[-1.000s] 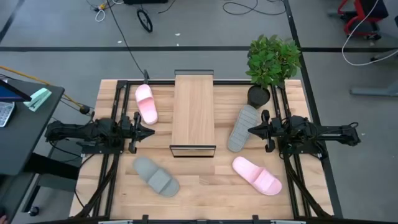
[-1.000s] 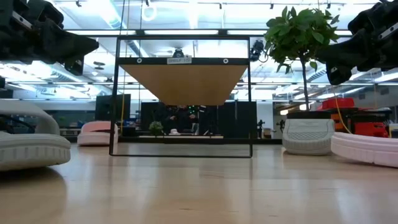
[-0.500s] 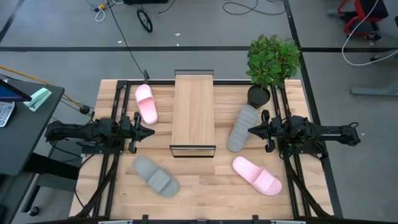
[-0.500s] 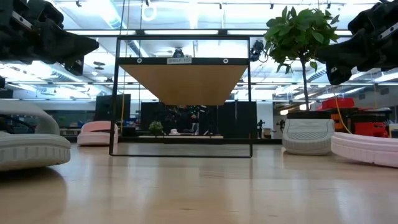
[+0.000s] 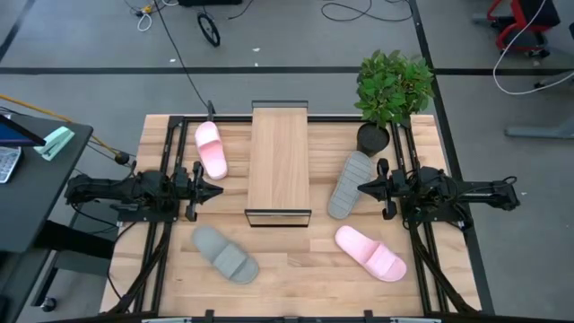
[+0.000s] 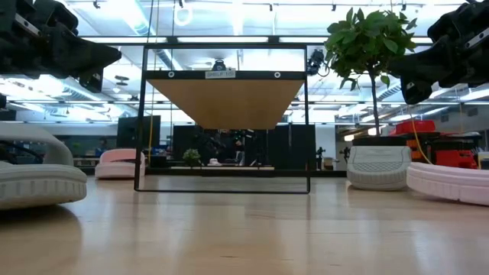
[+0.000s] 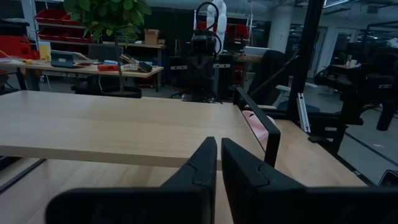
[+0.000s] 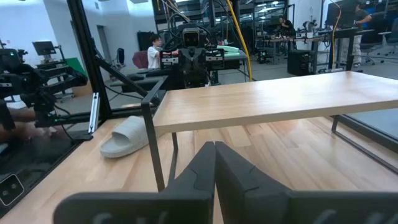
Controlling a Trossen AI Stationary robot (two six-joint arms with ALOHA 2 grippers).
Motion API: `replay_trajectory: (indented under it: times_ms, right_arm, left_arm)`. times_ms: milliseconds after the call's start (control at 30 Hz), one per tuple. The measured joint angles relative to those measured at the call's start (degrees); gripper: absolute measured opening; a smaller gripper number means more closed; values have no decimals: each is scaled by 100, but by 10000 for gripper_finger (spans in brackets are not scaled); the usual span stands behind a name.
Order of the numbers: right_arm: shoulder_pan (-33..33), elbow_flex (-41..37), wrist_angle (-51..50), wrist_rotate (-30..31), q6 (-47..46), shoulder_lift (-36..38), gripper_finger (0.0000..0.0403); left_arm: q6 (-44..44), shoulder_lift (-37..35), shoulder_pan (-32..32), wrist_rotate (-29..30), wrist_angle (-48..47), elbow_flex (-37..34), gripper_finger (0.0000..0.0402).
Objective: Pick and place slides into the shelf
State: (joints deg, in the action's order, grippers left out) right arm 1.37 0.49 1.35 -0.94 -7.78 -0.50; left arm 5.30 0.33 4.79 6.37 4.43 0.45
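Note:
The shelf (image 5: 279, 161), a light wood top on a thin black frame, stands mid-table on its legs (image 6: 227, 99). Four slides lie around it, three on their soles and the grey one right of the shelf upside down. One pink slide (image 5: 212, 149) is at the far left and a grey one (image 5: 224, 254) at the near left. Another grey slide (image 5: 349, 184) is right of the shelf, and a second pink one (image 5: 370, 252) at the near right. My left gripper (image 5: 221, 189) hovers shut left of the shelf, pointing level at it (image 7: 218, 149). My right gripper (image 5: 360, 187) hovers shut on the right, above the grey slide's edge (image 8: 214, 149).
A potted plant (image 5: 387, 99) stands at the table's far right corner, close behind my right arm. Black rails (image 5: 161, 260) run along the table's left and right sides. Bare wood lies between the two near slides (image 5: 296, 260).

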Motion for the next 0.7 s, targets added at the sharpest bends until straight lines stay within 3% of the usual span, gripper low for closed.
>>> replay_trajectory:
  times_ms: [400, 700]
  right_arm:
    - [0, 0, 0, 0, 0, 1, 14]
    - [-1, 0, -1, 1, 0, 1, 14]
  left_arm:
    - [-2, -1, 1, 0, 2, 0, 37]
    - [0, 0, 0, 0, 1, 0, 23]
